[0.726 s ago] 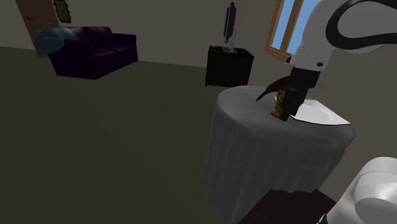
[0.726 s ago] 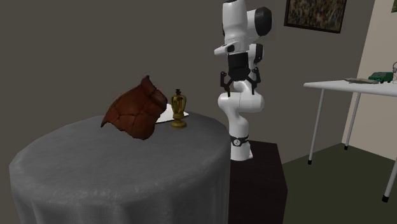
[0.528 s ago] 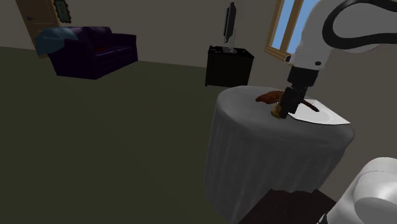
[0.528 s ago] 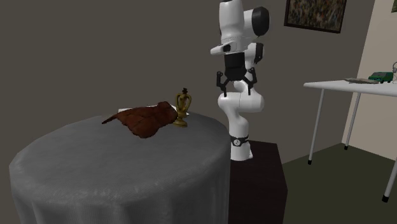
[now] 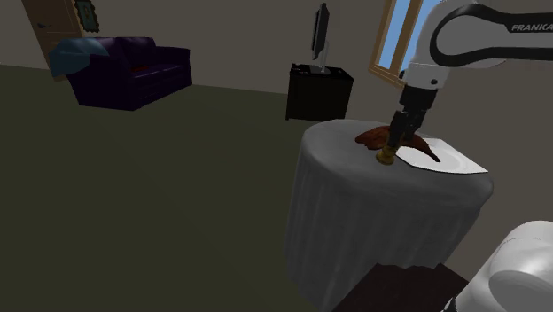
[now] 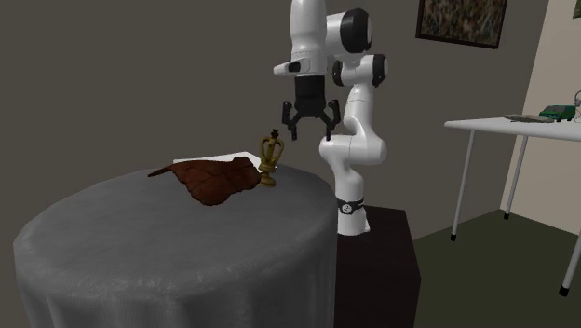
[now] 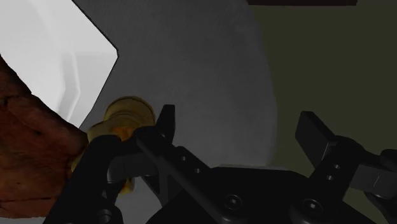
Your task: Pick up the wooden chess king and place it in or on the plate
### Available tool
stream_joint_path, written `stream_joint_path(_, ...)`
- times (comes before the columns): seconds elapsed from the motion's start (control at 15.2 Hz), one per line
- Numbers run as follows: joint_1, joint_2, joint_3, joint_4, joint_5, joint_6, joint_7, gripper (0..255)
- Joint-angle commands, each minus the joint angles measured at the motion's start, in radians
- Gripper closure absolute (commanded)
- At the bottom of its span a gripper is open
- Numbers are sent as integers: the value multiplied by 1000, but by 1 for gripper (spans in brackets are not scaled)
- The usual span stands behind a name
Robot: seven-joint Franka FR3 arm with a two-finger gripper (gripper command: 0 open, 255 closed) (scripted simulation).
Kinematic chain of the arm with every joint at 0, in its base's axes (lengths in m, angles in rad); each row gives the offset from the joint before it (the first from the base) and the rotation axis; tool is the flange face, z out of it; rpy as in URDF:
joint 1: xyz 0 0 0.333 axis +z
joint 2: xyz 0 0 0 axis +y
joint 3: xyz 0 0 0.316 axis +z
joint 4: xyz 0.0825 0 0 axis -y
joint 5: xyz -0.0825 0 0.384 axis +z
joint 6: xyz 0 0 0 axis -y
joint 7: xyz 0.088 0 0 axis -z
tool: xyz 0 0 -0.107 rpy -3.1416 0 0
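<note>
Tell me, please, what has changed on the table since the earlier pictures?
The open tool swung toward the second exterior view's left and now hangs close above the chess king, slightly to one side, touching nothing. The brown leaf-like piece, reared up before, dropped flat, partly over the plate. The king stays upright in about the same spot on the cloth-covered table.

- "FRANKA" in light capitals on the arm's black band, along its top link at the shoulder view's upper right;
- the framed picture [image 6: 463, 20] on the wall: any marks too small to read.
</note>
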Motion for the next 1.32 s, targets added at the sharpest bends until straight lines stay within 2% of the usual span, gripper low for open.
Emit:
stream_joint_path(0.0,-17,41,-24,37,-32,15,-22,0)
stream_joint_path(0.46,-62,187,-99,176,-111,71,-84,0)
stream_joint_path(0.92,-67,181,-109,78,-119,163,-81,0)
stream_joint_path(1.25,-67,181,-110,71,-119,171,-81,0)
